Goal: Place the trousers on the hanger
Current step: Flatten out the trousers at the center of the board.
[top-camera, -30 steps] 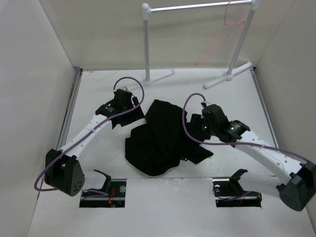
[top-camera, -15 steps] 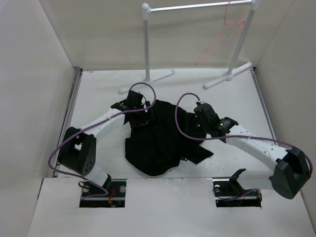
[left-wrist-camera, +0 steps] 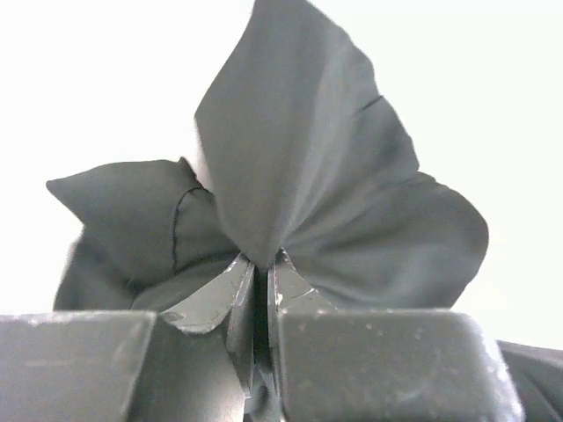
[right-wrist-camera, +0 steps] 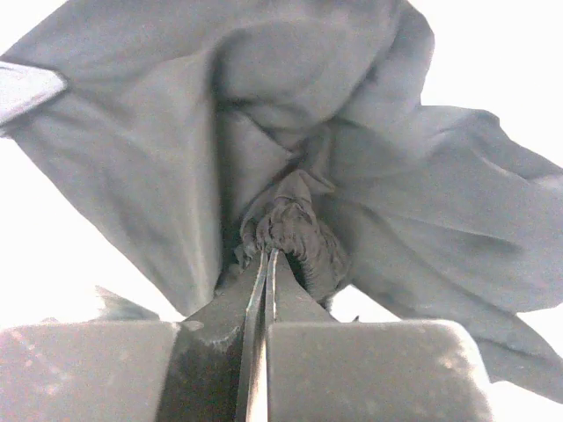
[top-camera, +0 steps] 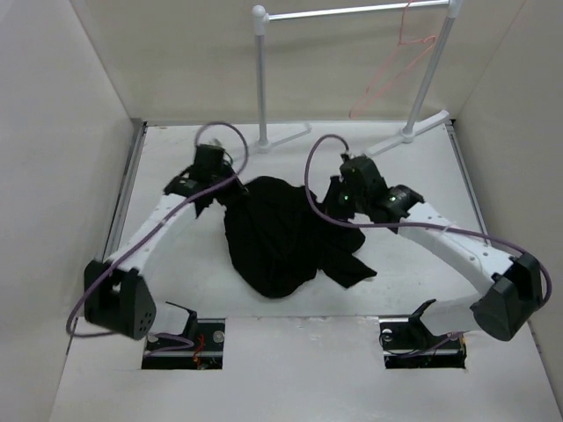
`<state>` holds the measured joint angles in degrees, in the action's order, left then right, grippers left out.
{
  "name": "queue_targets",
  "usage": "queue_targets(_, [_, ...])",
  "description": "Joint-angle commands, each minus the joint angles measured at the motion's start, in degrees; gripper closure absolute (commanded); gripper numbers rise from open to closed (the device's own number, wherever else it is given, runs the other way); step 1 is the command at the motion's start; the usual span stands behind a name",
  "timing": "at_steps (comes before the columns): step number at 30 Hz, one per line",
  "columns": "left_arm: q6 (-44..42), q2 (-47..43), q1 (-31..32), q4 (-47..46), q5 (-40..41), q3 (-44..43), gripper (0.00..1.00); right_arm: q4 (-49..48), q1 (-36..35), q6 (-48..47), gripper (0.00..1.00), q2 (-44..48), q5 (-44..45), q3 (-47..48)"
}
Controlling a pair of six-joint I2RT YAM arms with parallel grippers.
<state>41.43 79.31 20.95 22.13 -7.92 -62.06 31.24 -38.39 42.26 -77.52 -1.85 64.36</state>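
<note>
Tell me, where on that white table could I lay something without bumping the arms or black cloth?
Bare table lies between the right arm and the rack's right foot, along the left wall beside the left arm, and in a thin near strip before the trousers. The middle is crowded: the left gripper and right gripper pinch them there.

Trousers (top-camera: 281, 242) bunched mid-desk (top-camera: 176, 264). Left gripper (top-camera: 226, 190) at their upper-left corner, right gripper (top-camera: 337, 204) at the upper-right edge. Hanger (top-camera: 388, 81) hangs on the rack (top-camera: 261, 79) rail, back right, well apart.
</note>
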Motion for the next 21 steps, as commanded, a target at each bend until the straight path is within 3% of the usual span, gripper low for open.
queue_targets(1, [0.8,-11.9,-5.3,4.7,7.0,-12.5,0.99,-0.1,-1.4,-0.9,0.99,5.9,2.4,15.0])
queue_targets(8, [-1.7,-19.4,-10.5,16.6,13.5,-36.9,0.98,6.3,-6.7,-2.8,1.0,9.4,7.0,37.5])
queue_targets(13, [-2.2,-17.1,-8.0,21.1,13.9,-50.5,0.94,7.8,-9.1,-2.2,1.0,13.1,11.2,43.2])
queue_targets(16, [-1.8,-15.6,-3.3,21.3,14.4,-48.6,0.89,7.9,-6.7,-1.1,1.0,15.9,11.7,38.8])
queue_targets(21, [0.3,-12.7,6.3,18.7,16.2,-32.7,0.56,6.1,8.4,1.4,0.99,19.4,8.4,21.5])
